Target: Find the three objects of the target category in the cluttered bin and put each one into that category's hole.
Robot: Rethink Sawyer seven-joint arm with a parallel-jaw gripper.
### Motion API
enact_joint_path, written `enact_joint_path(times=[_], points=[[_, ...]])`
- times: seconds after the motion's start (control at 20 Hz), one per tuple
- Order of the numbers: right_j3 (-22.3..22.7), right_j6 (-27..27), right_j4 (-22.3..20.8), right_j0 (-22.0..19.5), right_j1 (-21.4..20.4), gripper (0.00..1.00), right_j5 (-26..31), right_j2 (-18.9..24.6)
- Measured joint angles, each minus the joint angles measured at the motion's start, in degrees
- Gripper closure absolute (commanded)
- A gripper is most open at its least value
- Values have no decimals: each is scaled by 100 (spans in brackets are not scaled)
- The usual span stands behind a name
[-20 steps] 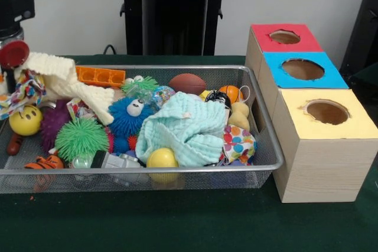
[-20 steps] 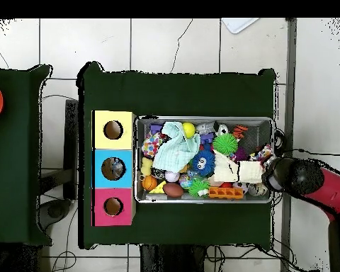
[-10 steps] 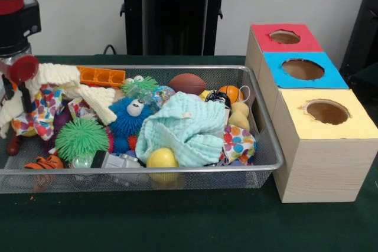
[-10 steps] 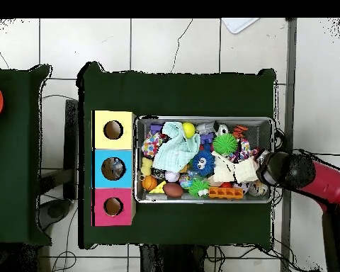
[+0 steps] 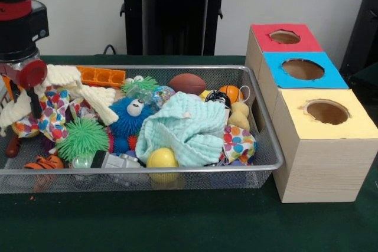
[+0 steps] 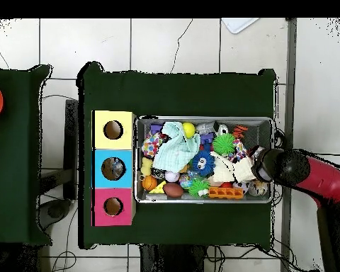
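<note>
- One gripper (image 5: 26, 95) at the bin's end, black fingers under a red disc; it pinches a multicoloured polka-dot fabric cloth (image 5: 50, 113), lifted and hanging over the bin contents, bunched and limp. In the overhead view the gripper (image 6: 254, 161) sits just inside the bin end, red arm trailing off the table.
- Cream ribbed knit cloth (image 5: 82, 90) draped over and beside the gripper, thick, soft texture, touching the dotted cloth.
- Green spiky rubber ball (image 5: 81, 138) just below the hanging cloth, fine soft bristles.
- Blue furry ball toy with a white face (image 5: 130, 116) beside it, fuzzy.
- Orange plastic tray with square cells (image 5: 101, 76) against the far wall, rigid.
- Pale mint waffle-weave cloth (image 5: 183, 128) heaped mid-bin, crumpled.
- Smooth yellow ball (image 5: 162, 159) touching the mint cloth, against the near wall.
- Brown football-shaped ball (image 5: 187, 83) near the far wall, oval.
- Second polka-dot fabric piece (image 5: 238, 144) in the bin corner nearest the boxes.
- Silver wire-mesh bin (image 5: 260, 169), rectangular, on a dark green table cover (image 5: 189, 222).
- Three wooden boxes in a row just beside the bin, each with a round hole: red top (image 5: 284, 38), blue top (image 5: 302, 69), yellow top (image 5: 328, 113).
</note>
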Motion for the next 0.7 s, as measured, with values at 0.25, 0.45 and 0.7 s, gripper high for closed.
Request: enact_joint_path(times=[0.25,0.45,0.7], points=[[0,0,-12,6,-29,0,6,43],[65,0,-1,77,-226,0,146,46],[183,0,97,311,-720,0,670,47]])
